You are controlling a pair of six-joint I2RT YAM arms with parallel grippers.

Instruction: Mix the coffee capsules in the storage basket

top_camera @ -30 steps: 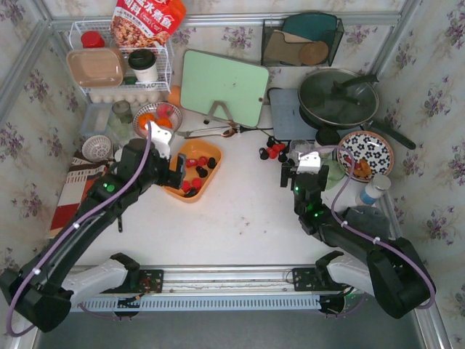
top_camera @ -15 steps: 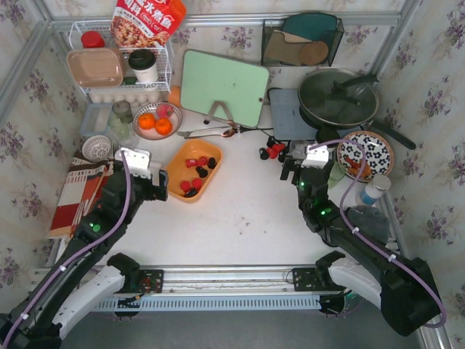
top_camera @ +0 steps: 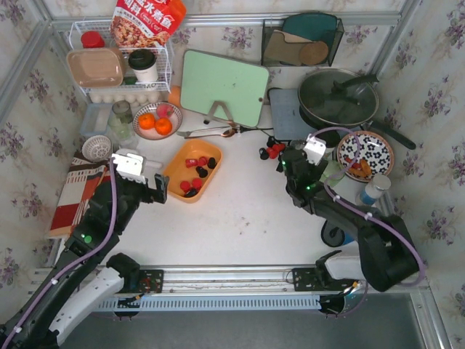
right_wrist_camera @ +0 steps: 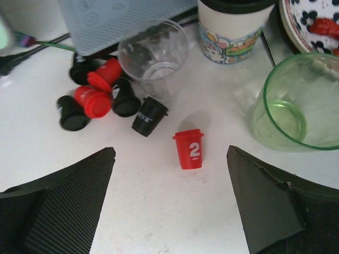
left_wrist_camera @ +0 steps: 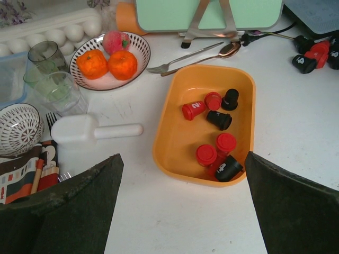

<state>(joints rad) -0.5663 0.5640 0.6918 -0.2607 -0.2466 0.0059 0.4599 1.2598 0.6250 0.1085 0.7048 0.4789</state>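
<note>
The orange storage basket [top_camera: 179,171] [left_wrist_camera: 180,140] lies left of centre and holds several red and black coffee capsules [left_wrist_camera: 219,119]. My left gripper [top_camera: 155,190] [left_wrist_camera: 182,154] hangs open just short of the basket's near edge, with nothing between its fingers. More coffee capsules [top_camera: 272,150] lie loose on the table at the right. In the right wrist view, a red one marked 2 [right_wrist_camera: 188,150] lies apart from a black one [right_wrist_camera: 149,116] and a small cluster [right_wrist_camera: 95,100]. My right gripper [top_camera: 286,161] [right_wrist_camera: 170,151] is open over the table, with the red capsule just beyond its fingertips.
A bowl of oranges [left_wrist_camera: 108,61], drinking glasses [left_wrist_camera: 53,79], a white scoop [left_wrist_camera: 90,129] and a fork and spoon [left_wrist_camera: 196,53] lie around the basket. A clear glass [right_wrist_camera: 153,53], a mug [right_wrist_camera: 235,26] and a green glass bowl [right_wrist_camera: 296,106] crowd the loose capsules.
My left gripper has shifted only a little, staying beside the basket. My right gripper has turned almost in place beside the loose capsules.
</note>
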